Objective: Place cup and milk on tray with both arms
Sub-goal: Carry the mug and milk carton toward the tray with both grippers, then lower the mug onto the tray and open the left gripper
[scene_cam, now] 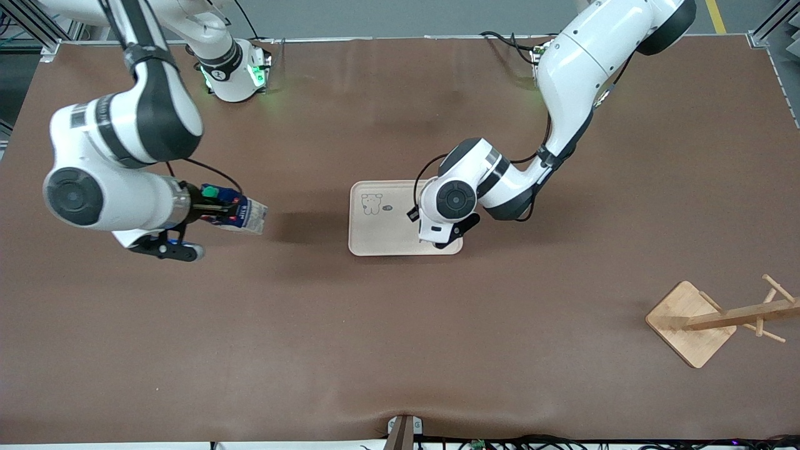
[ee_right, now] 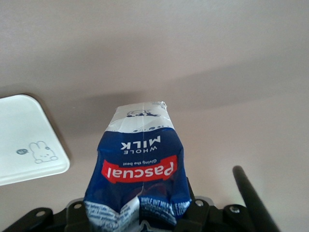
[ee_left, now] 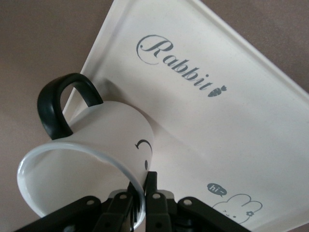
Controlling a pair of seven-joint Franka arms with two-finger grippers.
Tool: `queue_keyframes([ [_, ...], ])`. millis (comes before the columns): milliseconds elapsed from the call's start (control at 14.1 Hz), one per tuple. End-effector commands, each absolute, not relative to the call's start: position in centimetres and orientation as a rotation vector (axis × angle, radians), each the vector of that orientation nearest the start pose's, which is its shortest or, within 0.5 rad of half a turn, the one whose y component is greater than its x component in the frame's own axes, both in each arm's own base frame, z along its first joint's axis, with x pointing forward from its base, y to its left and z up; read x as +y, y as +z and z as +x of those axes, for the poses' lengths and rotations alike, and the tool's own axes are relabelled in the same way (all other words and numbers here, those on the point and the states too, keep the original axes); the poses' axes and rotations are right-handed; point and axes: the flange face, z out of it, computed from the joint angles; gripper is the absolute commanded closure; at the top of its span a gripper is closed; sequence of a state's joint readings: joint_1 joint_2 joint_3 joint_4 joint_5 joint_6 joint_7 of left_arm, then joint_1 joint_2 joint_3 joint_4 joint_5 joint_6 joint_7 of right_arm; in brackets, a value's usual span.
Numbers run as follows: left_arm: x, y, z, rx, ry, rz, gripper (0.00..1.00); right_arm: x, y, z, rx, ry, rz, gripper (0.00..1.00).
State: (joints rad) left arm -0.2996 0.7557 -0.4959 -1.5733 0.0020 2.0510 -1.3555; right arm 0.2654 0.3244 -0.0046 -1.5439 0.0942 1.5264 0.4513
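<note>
**Cup over the tray, milk carried above the brown table**

A brown mat covers the table [scene_cam: 400,350]; grey floor shows past its top edge. The left gripper [ee_left: 140,203] pinches the rim of the cup [ee_left: 91,159], tilted over the tray [scene_cam: 375,240] at the table's middle. The right gripper [scene_cam: 215,209] grips the milk [scene_cam: 240,214] tightly, over bare mat toward the right arm's end. A wooden stand [scene_cam: 690,325] sits near the left arm's end, nearer the front camera.

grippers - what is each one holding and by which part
Left gripper pinches the cup by its rim. Right gripper clamps the milk near its cap end.
</note>
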Motion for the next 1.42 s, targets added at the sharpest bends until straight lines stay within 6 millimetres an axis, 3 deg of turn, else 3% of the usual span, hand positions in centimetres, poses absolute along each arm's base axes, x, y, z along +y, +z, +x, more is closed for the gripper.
queue_keyframes([
  [0,-45.3,22.6,50.5,-0.984,0.572,-2.899,0.83,21.3,45.0,59.1,0.356,0.514,-3.093,1.00],
  [71,-45.2,22.9,50.8,-0.988,0.566,-2.903,0.17,22.1,44.9,59.0,0.358,0.532,-3.053,1.00],
  [142,-45.2,23.2,50.9,-0.984,0.553,-2.908,0.00,23.2,44.9,58.7,0.356,0.547,-3.029,1.00],
  [283,-44.7,24.3,51.5,-0.993,0.531,-2.911,0.00,26.3,45.4,57.8,0.403,0.518,-3.034,1.00],
  [425,-43.9,27.0,52.5,-0.995,0.503,-2.911,0.00,28.9,45.3,57.4,0.463,0.475,-3.029,1.00],
  [637,-41.5,34.7,55.0,-1.016,0.407,-2.925,0.00,34.0,43.7,56.4,0.558,0.415,-2.999,1.00],
  [850,-35.7,42.4,58.0,-0.973,0.263,-2.945,0.00,38.9,40.7,55.9,0.469,0.417,-2.975,1.00],
  [991,-31.1,45.8,59.1,-0.857,0.207,-2.964,0.00,42.4,38.1,55.3,0.398,0.424,-2.993,1.00],
  [1204,-26.3,51.3,59.6,-0.831,0.099,-2.992,0.00,43.8,36.2,55.5,0.380,0.415,-3.003,1.00],
  [1345,-23.2,53.6,59.7,-0.814,0.079,-2.995,0.00,44.4,34.8,55.0,0.333,0.418,-3.039,1.00],
])
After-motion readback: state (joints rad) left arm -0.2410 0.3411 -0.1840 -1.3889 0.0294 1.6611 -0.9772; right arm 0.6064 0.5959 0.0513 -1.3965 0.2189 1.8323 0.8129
